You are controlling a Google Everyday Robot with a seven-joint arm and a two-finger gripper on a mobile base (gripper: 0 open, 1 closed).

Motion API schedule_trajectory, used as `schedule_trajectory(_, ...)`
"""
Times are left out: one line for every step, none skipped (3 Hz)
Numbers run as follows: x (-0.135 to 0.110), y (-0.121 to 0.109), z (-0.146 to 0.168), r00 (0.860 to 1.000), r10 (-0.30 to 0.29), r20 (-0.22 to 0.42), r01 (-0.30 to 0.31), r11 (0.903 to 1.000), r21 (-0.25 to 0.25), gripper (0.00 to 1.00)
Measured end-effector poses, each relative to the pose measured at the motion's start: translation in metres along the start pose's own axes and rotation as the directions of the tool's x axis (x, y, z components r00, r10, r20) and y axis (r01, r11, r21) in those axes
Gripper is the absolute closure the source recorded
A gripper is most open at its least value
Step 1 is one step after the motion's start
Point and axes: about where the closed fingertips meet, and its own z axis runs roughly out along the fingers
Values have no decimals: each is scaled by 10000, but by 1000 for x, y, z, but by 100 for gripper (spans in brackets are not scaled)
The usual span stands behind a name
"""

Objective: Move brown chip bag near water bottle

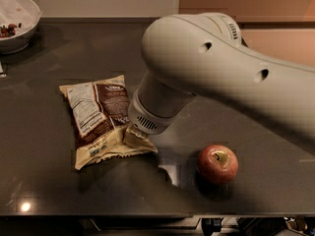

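- The brown chip bag (98, 114) is partly lifted off the dark table (54, 191), left of centre, nutrition panel up. Its lower right corner is puckered upward where the gripper (139, 132) holds it.
- The wrist housing hides most of the gripper's working end from me, but the film bunched up at it shows that it is gripping the bag. The hold is my first risk: a pinch on only that corner of crinkly film could slip out and drop the bag short.
- As only the corner is held, I judge the bag will swing or drag, and a dragged bag may fold under itself or twist.
- I cannot see the water bottle, because the arm (221, 68) blocks the far side of the table. Carrying the bag toward a target I cannot see could knock the bottle over or leave the bag too far off.
- The apple (217, 162) sits near the front edge, right of the bag and apart from it. A low sweep that way could send it rolling off.
- The bowl (22, 38) in the far left corner is well apart and worries me little.
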Motion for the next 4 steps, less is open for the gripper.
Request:
schedule_trajectory(9, -38, -9, 9990, -436, 120, 436, 9990, 13, 100)
schedule_trajectory(28, -78, -20, 9989, -459, 79, 457, 9987, 237, 100)
schedule_trajectory(48, -106, -31, 9997, -235, -29, 236, 9982, 553, 100)
schedule_trajectory(70, -134, -43, 9997, 168, -201, -148, 9954, 947, 100)
